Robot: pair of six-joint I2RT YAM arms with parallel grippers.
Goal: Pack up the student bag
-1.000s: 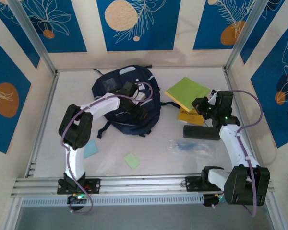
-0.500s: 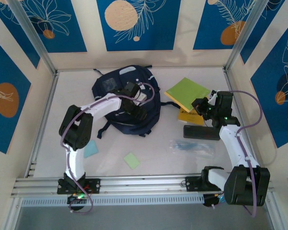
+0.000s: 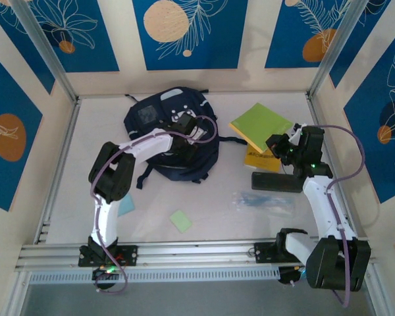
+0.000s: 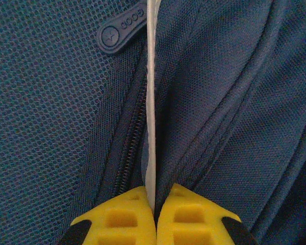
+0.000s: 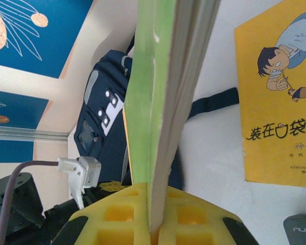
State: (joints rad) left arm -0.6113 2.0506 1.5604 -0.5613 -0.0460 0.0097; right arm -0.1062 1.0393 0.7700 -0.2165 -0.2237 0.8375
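The left gripper (image 4: 154,203), gaping a moment ago, is now pinching shut on a thin white strip (image 4: 151,102) along the student bag (image 3: 159,113). The bag is shifting slightly toward the far left as the arm's elbow swings inward. The right gripper (image 5: 155,206) is carrying the green book (image 3: 263,124) a little rightward, uncovering more of the yellow book (image 3: 259,160).

From the worktop's (image 3: 72,164) middle, we find the student bag (image 3: 171,141) at eleven o'clock and a notebook (image 3: 260,126) at two, with a picture book (image 3: 258,160) just at the notebook's six. A case (image 3: 276,182) lies at four, a pouch (image 3: 263,201) just nearer us, a paper square (image 3: 181,220) at six, and a second paper square (image 3: 124,205) at eight.
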